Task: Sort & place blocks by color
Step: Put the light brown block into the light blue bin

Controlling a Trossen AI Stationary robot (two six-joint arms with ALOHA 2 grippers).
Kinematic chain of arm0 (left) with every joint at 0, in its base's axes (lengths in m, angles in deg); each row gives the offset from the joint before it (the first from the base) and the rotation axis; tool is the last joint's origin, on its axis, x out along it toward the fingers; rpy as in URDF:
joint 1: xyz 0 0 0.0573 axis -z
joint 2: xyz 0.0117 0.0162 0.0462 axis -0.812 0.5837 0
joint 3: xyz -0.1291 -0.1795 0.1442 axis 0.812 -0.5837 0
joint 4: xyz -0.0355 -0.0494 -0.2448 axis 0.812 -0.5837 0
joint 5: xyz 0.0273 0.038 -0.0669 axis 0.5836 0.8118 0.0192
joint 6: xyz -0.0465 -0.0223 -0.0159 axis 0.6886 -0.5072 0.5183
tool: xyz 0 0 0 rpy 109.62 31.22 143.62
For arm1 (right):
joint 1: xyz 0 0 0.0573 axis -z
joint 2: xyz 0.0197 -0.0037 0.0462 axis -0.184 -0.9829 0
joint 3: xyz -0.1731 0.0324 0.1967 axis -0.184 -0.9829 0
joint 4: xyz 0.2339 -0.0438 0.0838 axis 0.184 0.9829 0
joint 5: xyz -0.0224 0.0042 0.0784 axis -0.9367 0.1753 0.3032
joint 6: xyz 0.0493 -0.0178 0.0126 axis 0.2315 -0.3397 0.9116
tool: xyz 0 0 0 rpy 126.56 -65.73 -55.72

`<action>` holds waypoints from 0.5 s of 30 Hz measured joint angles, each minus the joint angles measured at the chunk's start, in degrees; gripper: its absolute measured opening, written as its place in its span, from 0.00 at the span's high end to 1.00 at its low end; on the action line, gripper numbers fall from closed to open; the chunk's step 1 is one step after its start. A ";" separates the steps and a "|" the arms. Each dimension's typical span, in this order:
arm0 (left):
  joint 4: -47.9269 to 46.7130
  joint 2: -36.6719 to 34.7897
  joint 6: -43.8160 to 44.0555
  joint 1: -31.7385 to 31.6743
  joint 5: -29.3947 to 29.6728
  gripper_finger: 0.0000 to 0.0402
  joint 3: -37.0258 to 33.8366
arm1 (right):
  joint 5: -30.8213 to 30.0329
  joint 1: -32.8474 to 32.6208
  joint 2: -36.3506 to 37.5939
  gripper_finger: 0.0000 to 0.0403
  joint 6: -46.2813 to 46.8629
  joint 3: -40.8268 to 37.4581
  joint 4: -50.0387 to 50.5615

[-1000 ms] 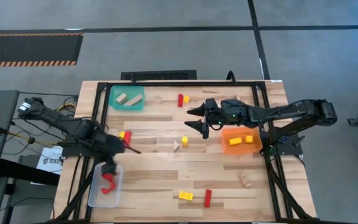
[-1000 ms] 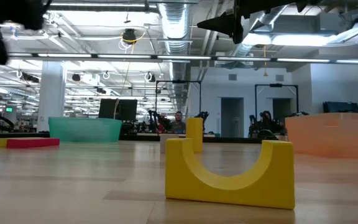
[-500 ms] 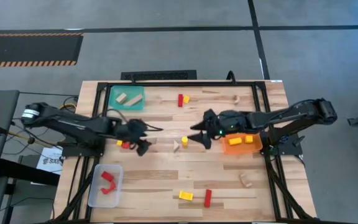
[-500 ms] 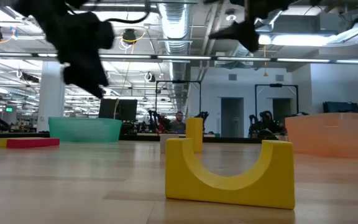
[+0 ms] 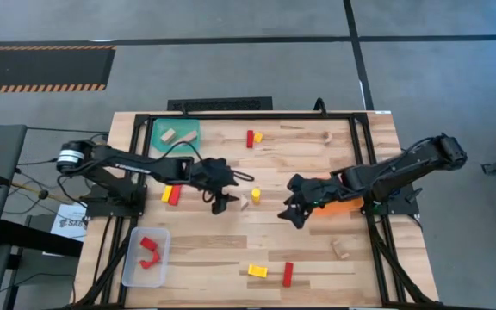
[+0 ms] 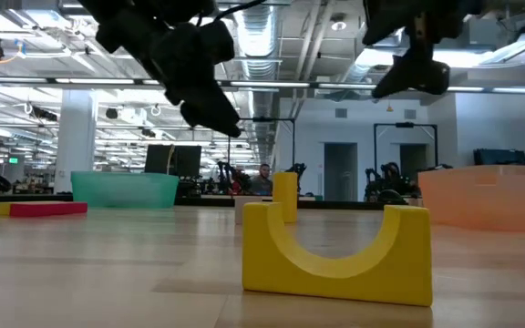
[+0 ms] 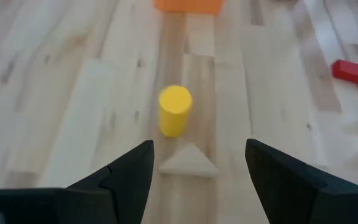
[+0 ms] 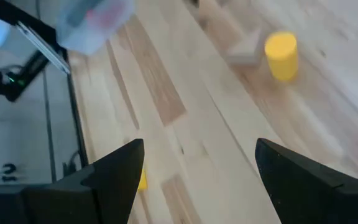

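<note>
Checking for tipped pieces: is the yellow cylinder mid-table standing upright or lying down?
Upright. The small yellow cylinder block stands on one flat end, round top face up, beside a pale wooden triangle block.

Matt wood tabletop (image 5: 213, 241), glossy painted yellow cyl. (image 7: 174, 110)

Workshop hall around your table

You're looking across into a big open room where bright strip lights are glowing under a ceiling (image 6: 272, 36) crowded with silver ducts and pipes; a white column (image 6: 74, 137) is standing on one side, dark-framed doorways (image 6: 340, 171) are showing in the far pale wall, and a person is sitting far back, while from above grey concrete floor (image 5: 231, 77) is lying all around, a hazard-striped mat (image 5: 41, 67) edging it.
</note>
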 joint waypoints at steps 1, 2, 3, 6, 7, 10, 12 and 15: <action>0.04 0.34 -0.62 -0.33 0.02 0.41 0.39 | -0.05 -0.47 0.19 0.19 0.58 0.00 0.55; -0.30 0.51 -1.18 -0.66 0.02 0.41 0.57 | -0.16 -1.04 0.60 0.19 1.10 0.00 1.21; -0.89 0.49 -1.78 -0.96 -0.06 0.41 0.58 | -0.26 -1.51 0.89 0.19 1.52 0.00 1.49; -2.22 0.49 -6.70 -1.23 -0.33 0.41 0.58 | -0.90 -2.63 0.96 0.19 2.22 0.01 3.05; -2.87 0.49 -8.96 -1.23 -0.44 0.41 0.58 | -1.20 -2.88 1.07 0.19 2.26 -0.04 3.72; -4.72 0.52 -14.86 -1.18 -3.01 0.41 0.58 | -1.55 -2.95 1.20 0.19 2.14 0.00 4.44; -4.25 1.43 -18.37 -0.94 -5.49 0.41 0.64 | -1.62 -2.88 1.20 0.19 1.49 -0.02 5.25; -3.44 2.79 -25.93 -0.24 -8.16 0.41 0.66 | -1.66 -2.86 1.20 0.19 0.71 -0.02 5.32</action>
